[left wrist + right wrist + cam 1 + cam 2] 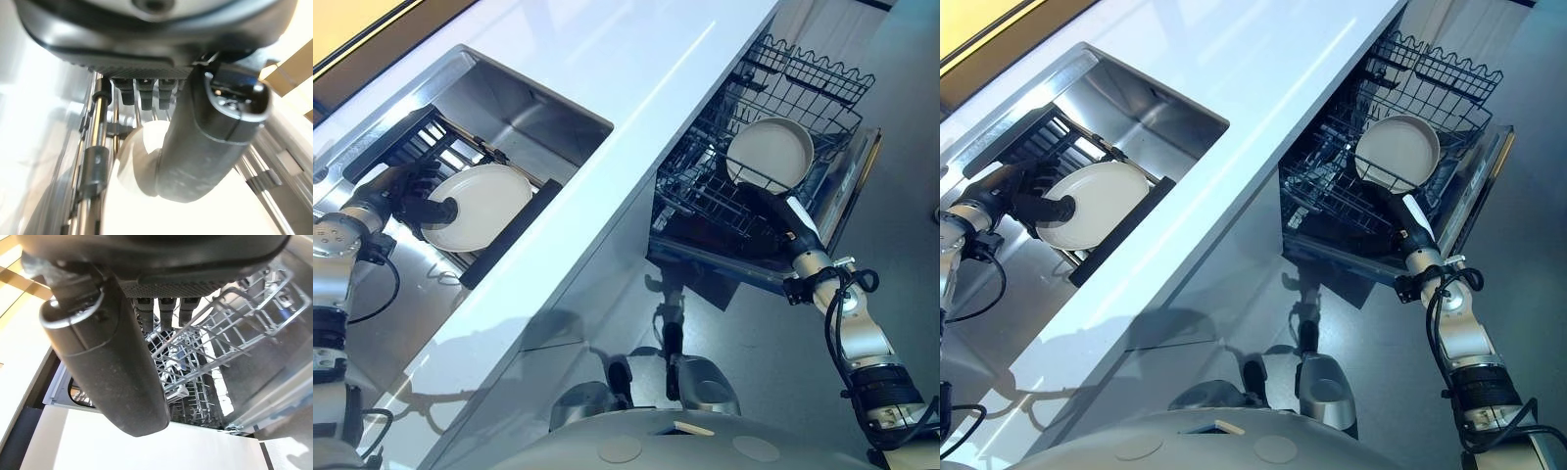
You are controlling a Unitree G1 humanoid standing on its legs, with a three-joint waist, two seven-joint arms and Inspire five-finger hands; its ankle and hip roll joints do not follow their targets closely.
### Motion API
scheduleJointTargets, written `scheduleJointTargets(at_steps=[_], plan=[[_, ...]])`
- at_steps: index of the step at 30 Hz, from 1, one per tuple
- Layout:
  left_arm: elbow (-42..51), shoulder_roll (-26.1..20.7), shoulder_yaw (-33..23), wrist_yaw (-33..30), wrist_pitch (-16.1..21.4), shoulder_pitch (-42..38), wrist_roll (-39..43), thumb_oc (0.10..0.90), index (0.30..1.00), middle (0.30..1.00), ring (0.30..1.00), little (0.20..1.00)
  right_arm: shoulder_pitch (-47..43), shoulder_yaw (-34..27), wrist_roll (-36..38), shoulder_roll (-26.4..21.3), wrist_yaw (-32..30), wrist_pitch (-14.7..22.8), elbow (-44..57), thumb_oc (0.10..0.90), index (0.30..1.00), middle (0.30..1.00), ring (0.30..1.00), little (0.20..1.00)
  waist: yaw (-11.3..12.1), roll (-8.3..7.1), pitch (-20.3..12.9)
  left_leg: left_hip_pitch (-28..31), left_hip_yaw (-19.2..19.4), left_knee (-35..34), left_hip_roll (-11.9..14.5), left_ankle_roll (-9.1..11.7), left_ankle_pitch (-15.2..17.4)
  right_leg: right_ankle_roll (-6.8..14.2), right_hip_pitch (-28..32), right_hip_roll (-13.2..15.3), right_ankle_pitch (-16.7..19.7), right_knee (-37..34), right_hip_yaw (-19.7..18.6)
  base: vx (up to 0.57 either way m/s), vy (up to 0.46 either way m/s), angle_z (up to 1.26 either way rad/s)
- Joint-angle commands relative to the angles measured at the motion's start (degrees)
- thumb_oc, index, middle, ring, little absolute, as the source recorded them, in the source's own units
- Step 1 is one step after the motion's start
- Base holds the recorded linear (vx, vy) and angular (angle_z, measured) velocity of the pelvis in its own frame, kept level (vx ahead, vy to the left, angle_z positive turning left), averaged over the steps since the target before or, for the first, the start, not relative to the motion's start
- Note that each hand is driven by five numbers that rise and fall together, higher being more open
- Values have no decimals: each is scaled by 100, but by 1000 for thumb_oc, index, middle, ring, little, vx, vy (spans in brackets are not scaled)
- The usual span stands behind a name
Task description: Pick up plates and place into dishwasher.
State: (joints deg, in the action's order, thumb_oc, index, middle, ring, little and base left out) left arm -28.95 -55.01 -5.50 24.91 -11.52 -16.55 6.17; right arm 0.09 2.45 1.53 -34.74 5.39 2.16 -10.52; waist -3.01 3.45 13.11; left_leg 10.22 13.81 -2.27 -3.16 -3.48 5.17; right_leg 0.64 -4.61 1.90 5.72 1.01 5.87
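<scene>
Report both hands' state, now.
Left hand: open at the white plate in the sink rack.
Right hand: open at the plate in the dishwasher rack.

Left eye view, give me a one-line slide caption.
Left hand is open at a white plate on the sink rack while right hand is open at another plate in the dishwasher rack.

One round white plate stands tilted on edge in the black drying rack inside the steel sink at the left. A second round white plate leans upright in the wire dishwasher rack at the right.
</scene>
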Motion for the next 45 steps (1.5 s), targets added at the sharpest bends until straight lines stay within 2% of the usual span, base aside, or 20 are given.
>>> scheduleJointTargets(at_steps=[1, 6, 12, 18, 26, 31, 32, 34, 35, 36, 39, 42, 45], plan=[[24, 212, 327, 1023, -43, -26, 1273, 103, 302, 302, 302, 203, -331, -499, 109, -172, -18, 384, 518, 800, 900, 900, 900, 900, -63, 32, -372, -811, -201, 741, -246, -100, 390, 800, -239, 454, -844, 792, 246, 20, -93, -1], [564, 418, 324, 1393, 21, 115, 2129, 100, 300, 300, 300, 200, -292, -423, 218, -50, -35, 413, 449, 800, 900, 900, 900, 900, 3, 43, -451, -790, -285, 702, -244, -95, 370, 793, -111, 426, -907, 757, 253, -6, -104, 4], [1435, 703, 258, 1017, 536, 252, 3227, 100, 300, 300, 300, 200, -344, -131, 246, 178, -68, 494, 249, 800, 900, 900, 900, 900, 145, 91, -579, -710, -396, 596, -192, -41, 299, 702, 93, 372, -1088, 773, 430, -33, -148, 10], [1726, 831, 206, 515, 1170, 206, 3405, 100, 300, 300, 300, 200, -403, 136, 386, 286, -74, 542, 196, 800, 900, 900, 900, 900, 213, 97, -695, -643, -525, 498, -130, 32, 206, 562, 324, 233, -1250, 722, 506, -46, -160, 1], [1983, 828, 212, 430, 1537, 211, 3280, 100, 300, 300, 300, 200, -512, 82, 708, 199, -266, 702, 405, 800, 900, 900, 900, 900, 251, 94, -772, -561, -714, 277, -38, 172, 35, 420, 568, 54, -1295, 496, 570, -46, -132, 13], [2211, 955, -47, -471, 1892, 267, 3176, 100, 300, 300, 300, 200, -673, -304, 955, 136, -778, 979, 870, 800, 900, 900, 900, 900, 258, 73, -805, -523, -770, 254, -5, 215, 8, 331, 700, -16, -1314, 378, 590, -45, -93, 10], [2300, 1006, -214, -1004, 2043, 289, 2977, 100, 300, 300, 300, 200, -736, -479, 965, 158, -964, 1189, 1018, 800, 900, 900, 900, 900, 263, 61, -817, -511, -774, 246, 0, 229, 9, 314, 738, -33, -1323, 340, 601, -39, -86, 10], [2330, 1091, -404, -1626, 2324, 324, 2469, 100, 300, 300, 300, 200, -818, -655, 934, 160, -1198, 1403, 1213, 800, 900, 900, 900, 900, 283, 44, -839, -490, -813, 201, 1, 251, -10, 285, 790, -62, -1326, 278, 614, -28, -69, 8], [2334, 1082, -538, -2192, 2524, 339, 2235, 100, 300, 300, 300, 200, -849, -778, 932, 156, -1322, 1490, 1351, 800, 900, 900, 900, 900, 296, 36, -855, -487, -825, 179, 4, 256, -24, 271, 816, -73, -1333, 251, 626, -17, -48, 6], [2328, 1082, -603, -2352, 2624, 357, 2083, 100, 300, 300, 300, 200, -865, -832, 904, 154, -1385, 1527, 1414, 800, 900, 900, 900, 900, 304, 31, -863, -486, -833, 169, 5, 261, -29, 265, 826, -77, -1338, 244, 632, -18, -52, 6], [2524, 1061, -1095, -3384, 3246, 571, 1241, 100, 300, 300, 300, 200, -899, -1195, 858, 100, -1695, 1769, 1807, 800, 900, 900, 900, 900, 349, -4, -914, -486, -883, 98, 26, 274, -65, 224, 861, -99, -1377, 218, 662, -16, -42, -1], [2938, 1068, -1602, -4222, 3606, 785, 589, 100, 300, 300, 300, 200, -858, -1577, 836, 99, -1667, 1938, 2150, 800, 900, 900, 900, 900, 372, -37, -973, -481, -927, 15, 34, 318, -97, 193, 885, -131, -1409, 188, 664, -18, -29, 5], [3401, 1102, -1813, -5451, 3852, 885, -683, 100, 300, 300, 300, 200, -855, -1711, 1056, 106, -1417, 2028, 2475, 800, 900, 900, 900, 900, 375, -84, -1036, -462, -983, -17, 28, 336, -91, 155, 916, -158, -1436, 167, 648, -11, -26, 9]])
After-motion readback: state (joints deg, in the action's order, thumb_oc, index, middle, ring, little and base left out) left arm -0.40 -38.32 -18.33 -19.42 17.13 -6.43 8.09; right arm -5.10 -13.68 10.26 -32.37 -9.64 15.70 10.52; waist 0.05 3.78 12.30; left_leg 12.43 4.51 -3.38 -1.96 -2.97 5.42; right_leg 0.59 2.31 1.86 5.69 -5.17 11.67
